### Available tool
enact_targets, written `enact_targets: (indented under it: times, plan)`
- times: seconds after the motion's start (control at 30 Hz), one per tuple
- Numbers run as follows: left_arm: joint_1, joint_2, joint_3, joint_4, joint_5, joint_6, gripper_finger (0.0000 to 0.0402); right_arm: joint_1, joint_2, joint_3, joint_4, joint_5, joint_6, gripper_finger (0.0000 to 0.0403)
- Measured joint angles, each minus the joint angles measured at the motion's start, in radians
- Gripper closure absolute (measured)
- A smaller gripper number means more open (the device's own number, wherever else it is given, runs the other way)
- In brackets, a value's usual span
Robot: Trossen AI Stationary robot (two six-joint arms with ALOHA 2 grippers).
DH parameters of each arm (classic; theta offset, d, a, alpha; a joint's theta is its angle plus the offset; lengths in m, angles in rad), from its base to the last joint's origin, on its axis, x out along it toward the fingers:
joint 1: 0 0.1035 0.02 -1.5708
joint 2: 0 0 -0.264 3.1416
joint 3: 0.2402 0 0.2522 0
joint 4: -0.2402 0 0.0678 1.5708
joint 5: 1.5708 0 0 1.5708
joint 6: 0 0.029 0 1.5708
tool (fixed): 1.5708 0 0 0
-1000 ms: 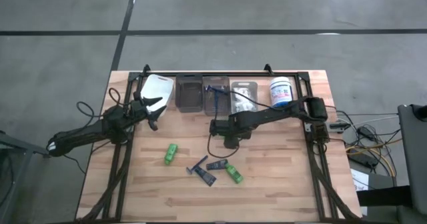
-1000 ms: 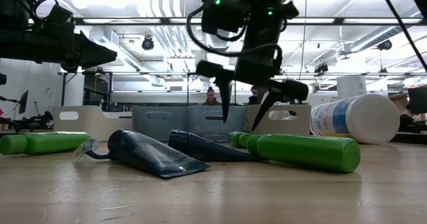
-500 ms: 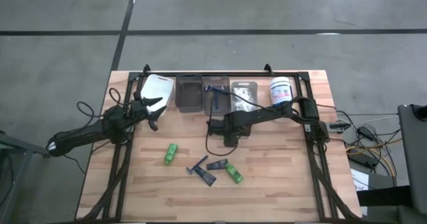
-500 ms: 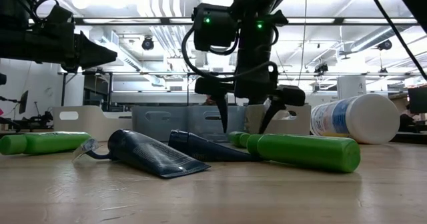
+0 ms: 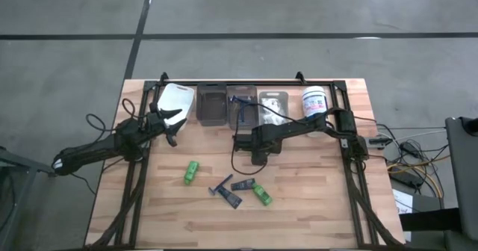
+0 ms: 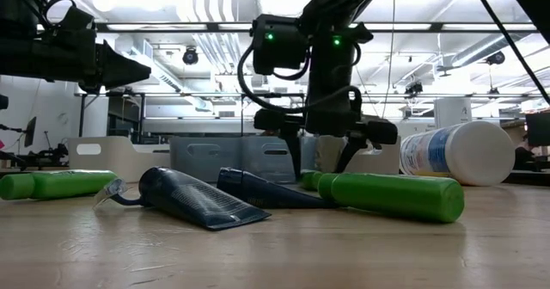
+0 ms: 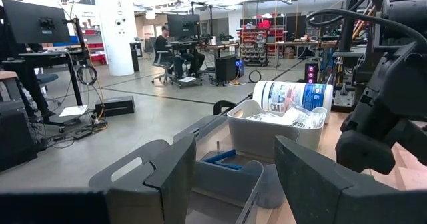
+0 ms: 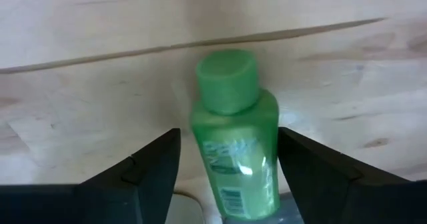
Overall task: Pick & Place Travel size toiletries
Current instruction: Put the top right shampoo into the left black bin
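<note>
A small green bottle (image 8: 233, 137) lies on its side on the wooden table, cap (image 8: 225, 81) pointing away from my right gripper (image 8: 227, 164). That gripper (image 5: 256, 155) points steeply down over the bottle, open, one finger on each side of its body. A narrow gap shows at one finger. Nearer the front edge lie two more green bottles (image 5: 191, 172) (image 5: 261, 194), a blue razor (image 5: 222, 186) and dark tubes (image 5: 237, 199). My left gripper (image 5: 172, 128) waits open and level at the back left.
Along the far edge stand a white bin (image 5: 178, 100), a dark bin (image 5: 211, 106), a clear bin (image 5: 240, 110) with a blue razor, a clear bin (image 5: 272, 107) with packets and a white tub (image 5: 315, 103). Black frame rails run down both sides.
My right gripper has come down toward the table, lowering its fingers around the green bottle, which has stayed where it lay.
</note>
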Motion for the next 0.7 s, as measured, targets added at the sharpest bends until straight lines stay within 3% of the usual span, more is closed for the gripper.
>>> enact_targets:
  times: [0.7]
  plan:
    - [0.000,0.000,0.000,0.000,0.000,0.000,0.0195,0.008,0.000,0.004,0.020,-0.041,-0.003,0.0245]
